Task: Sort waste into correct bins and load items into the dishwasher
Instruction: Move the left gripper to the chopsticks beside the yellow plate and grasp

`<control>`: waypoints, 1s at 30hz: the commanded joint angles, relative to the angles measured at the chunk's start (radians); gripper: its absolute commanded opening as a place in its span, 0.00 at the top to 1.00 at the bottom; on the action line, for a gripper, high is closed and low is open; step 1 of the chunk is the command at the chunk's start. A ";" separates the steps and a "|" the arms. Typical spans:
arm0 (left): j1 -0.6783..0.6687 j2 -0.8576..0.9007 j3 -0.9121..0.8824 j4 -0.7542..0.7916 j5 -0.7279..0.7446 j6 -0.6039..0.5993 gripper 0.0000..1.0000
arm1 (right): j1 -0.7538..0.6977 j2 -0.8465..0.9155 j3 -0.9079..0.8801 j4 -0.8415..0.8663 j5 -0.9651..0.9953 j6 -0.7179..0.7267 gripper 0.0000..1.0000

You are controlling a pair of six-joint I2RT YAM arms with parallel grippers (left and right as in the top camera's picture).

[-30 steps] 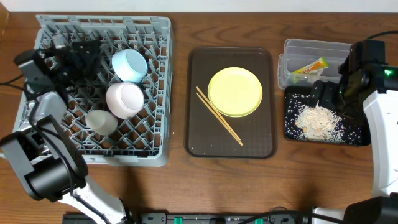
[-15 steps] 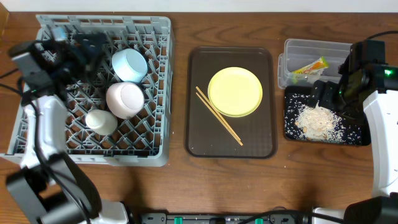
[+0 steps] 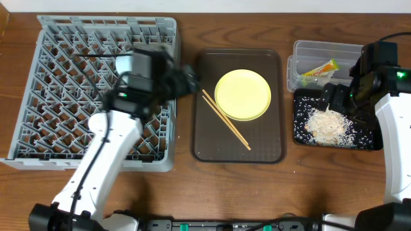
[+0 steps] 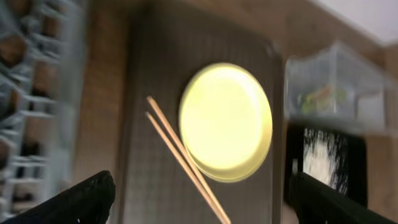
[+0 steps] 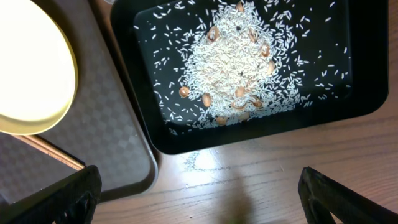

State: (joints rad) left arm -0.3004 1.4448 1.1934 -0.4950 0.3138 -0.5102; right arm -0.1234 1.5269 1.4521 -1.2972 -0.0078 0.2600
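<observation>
My left gripper (image 3: 189, 80) is open and empty over the left edge of the brown serving tray (image 3: 212, 144). In its wrist view (image 4: 202, 205) the yellow plate (image 4: 225, 121) and the chopsticks (image 4: 183, 162) lie ahead on that tray. The plate (image 3: 243, 95) and chopsticks (image 3: 225, 119) touch. My right gripper (image 3: 337, 96) is open and empty above the black tray (image 3: 369, 138), which holds the rice scraps (image 3: 329, 125). The yellow-green wrapper (image 3: 319, 68) lies in the clear tub (image 3: 324, 50). The grey rack (image 3: 38, 96) stands at the left. The blue bowl and white cup show in part.
My left arm crosses the right part of the rack and covers it. In the right wrist view (image 5: 199, 199) bare wooden table lies between the brown tray's corner (image 5: 124, 168) and the black tray (image 5: 373, 93), with no rice grains on the wood.
My left arm has swung from the rack's far left corner rightward to the brown tray's left edge. The blue bowl and white cup seen in the rack before still show in part. The right arm has not moved.
</observation>
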 commanded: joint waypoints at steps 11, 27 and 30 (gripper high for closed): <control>-0.318 0.232 0.003 -0.067 -0.337 -0.120 0.08 | -0.006 -0.010 0.005 -0.001 0.003 0.013 0.01; -0.393 0.422 0.003 -0.051 -0.360 -0.147 0.09 | -0.006 -0.010 0.005 -0.005 0.003 0.013 0.01; -0.393 0.437 0.003 -0.050 -0.360 -0.147 0.09 | -0.006 -0.010 0.005 -0.005 0.003 0.013 0.01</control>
State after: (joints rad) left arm -0.6922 1.8606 1.1934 -0.5430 -0.0250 -0.6441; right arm -0.1234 1.5269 1.4521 -1.2995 -0.0074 0.2600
